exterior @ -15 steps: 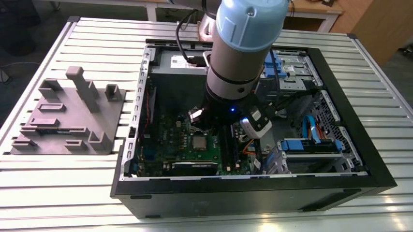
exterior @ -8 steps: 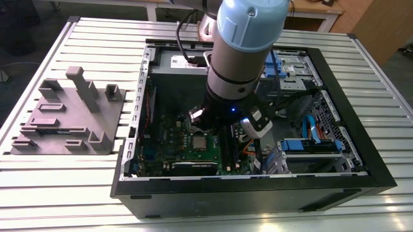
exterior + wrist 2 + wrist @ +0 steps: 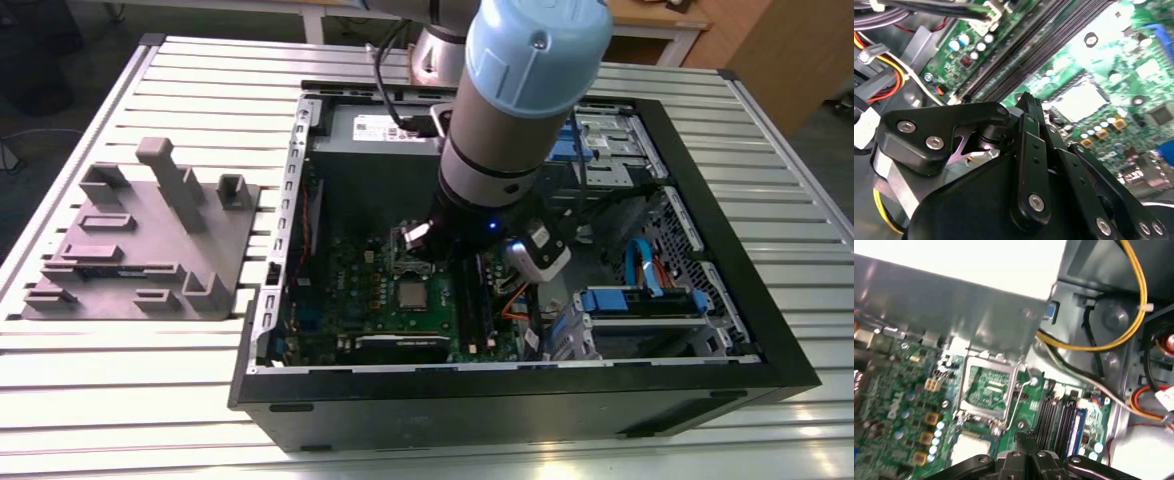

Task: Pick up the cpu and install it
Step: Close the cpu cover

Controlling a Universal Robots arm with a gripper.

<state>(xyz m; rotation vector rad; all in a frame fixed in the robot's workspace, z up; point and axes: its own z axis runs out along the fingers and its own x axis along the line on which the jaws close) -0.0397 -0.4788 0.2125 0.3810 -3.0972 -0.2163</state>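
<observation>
The cpu lies flat in its socket on the green motherboard, its pale silver top facing up. It shows too in the second wrist view as the cpu and in the first wrist view as the cpu. The metal socket frame stands tilted up behind it. My gripper hovers just beside the chip, over the board near the memory slots, its black fingers pressed together with nothing between them. The same fingertips meet at the gripper, apart from the cpu.
The open black computer case lies on a slatted white table. Inside it are black memory slots, a grey power supply, blue drive brackets and yellow and orange cables. A grey fixture block sits on the exterior view's left.
</observation>
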